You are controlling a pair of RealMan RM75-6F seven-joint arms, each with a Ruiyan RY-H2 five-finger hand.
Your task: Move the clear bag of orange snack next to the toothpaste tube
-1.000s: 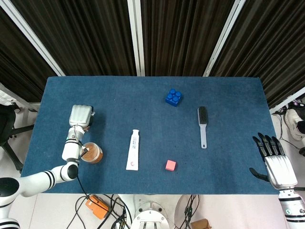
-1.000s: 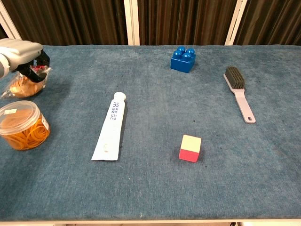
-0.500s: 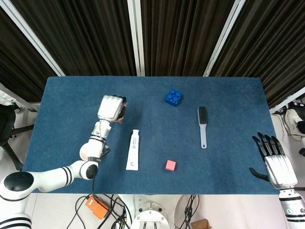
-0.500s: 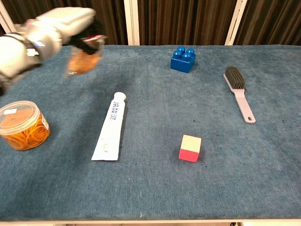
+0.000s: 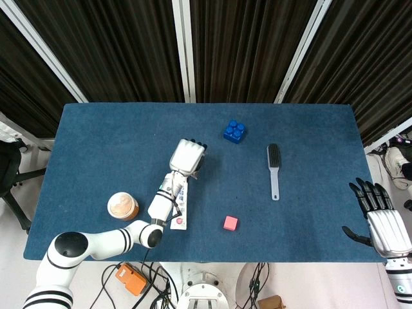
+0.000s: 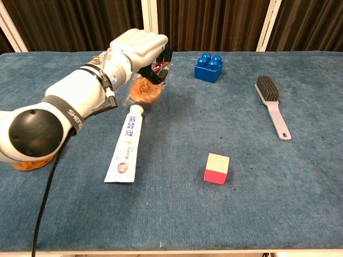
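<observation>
Since half a second ago the left hand (image 6: 140, 52) has swept across from the table's far left, bag in tow, and now hangs above the cap end of the toothpaste tube (image 6: 125, 145). Its fingers are clenched around the top of the clear bag of orange snack (image 6: 146, 88), which dangles below the knuckles, its orange bulk just above and a little beyond the tube's cap; I cannot tell whether its bottom touches the cloth. So the carrying looks nearly done: what's left, I'd say, is to lower the bag onto the blue table (image 6: 225, 214) beside the tube and let go. The jar of orange rubber bands (image 5: 122, 206) sits well behind the wrist. Off at the table's edge the right hand (image 5: 387, 225) rests with fingers spread, holding nothing.
</observation>
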